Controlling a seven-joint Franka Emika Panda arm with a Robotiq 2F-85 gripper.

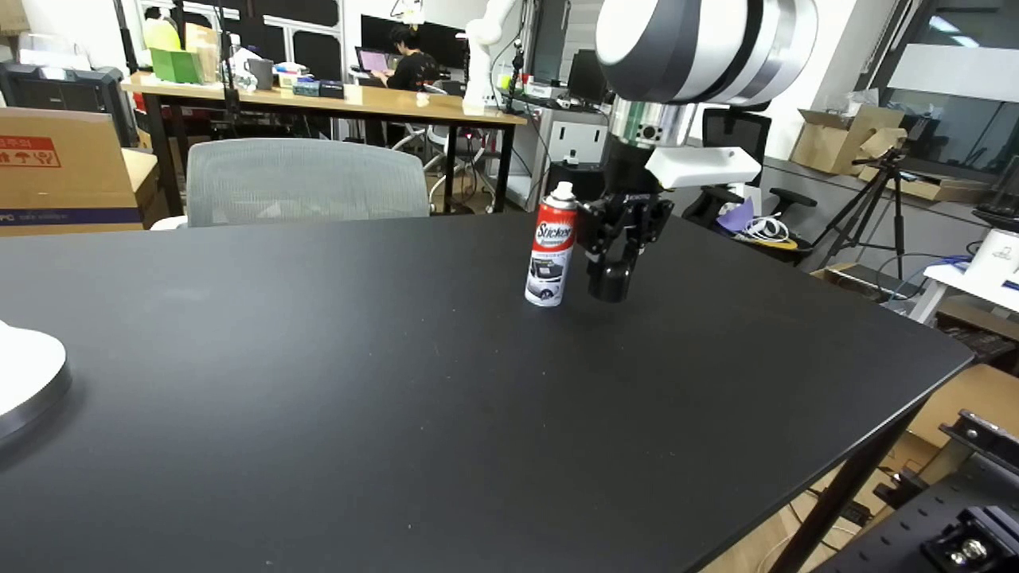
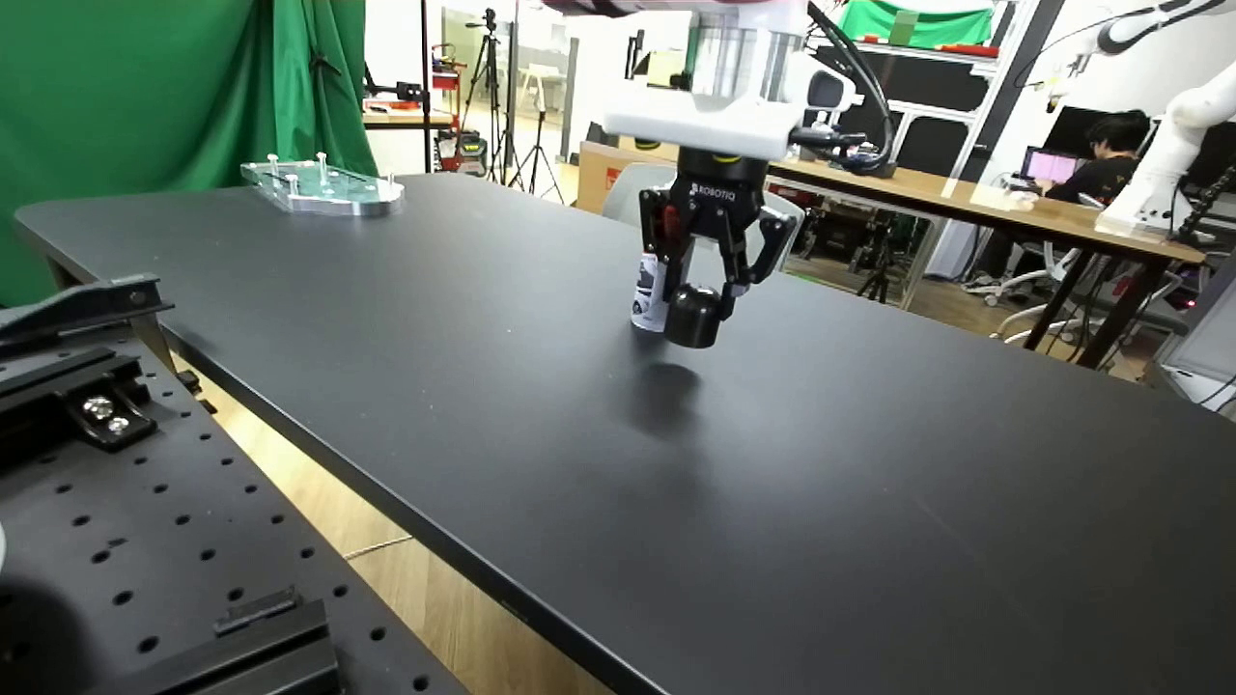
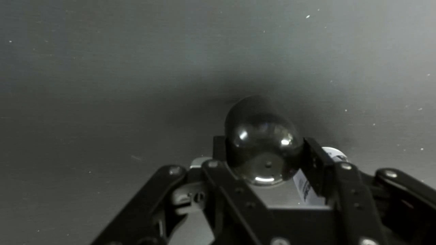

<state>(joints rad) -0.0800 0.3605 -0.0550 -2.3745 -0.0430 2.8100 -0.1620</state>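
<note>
Holding one glossy black domed cylinder (image 2: 693,319), clamped across opposite sides in my gripper (image 3: 265,151), presumably to keep its round wall from slipping. It hangs just beside the "Sticker" aerosol can (image 1: 551,248), upright. Under the can: black tabletop (image 1: 318,382). Beyond it: grey mesh chair (image 1: 306,183), cardboard box (image 1: 64,187).

Overhead light drops a soft shadow (image 2: 666,396) beneath the black domed cylinder (image 2: 693,319); in the wrist view (dimmer, slightly blurred), glints (image 3: 243,135) dot its surface and glare (image 3: 414,20) spreads beyond it.
</note>
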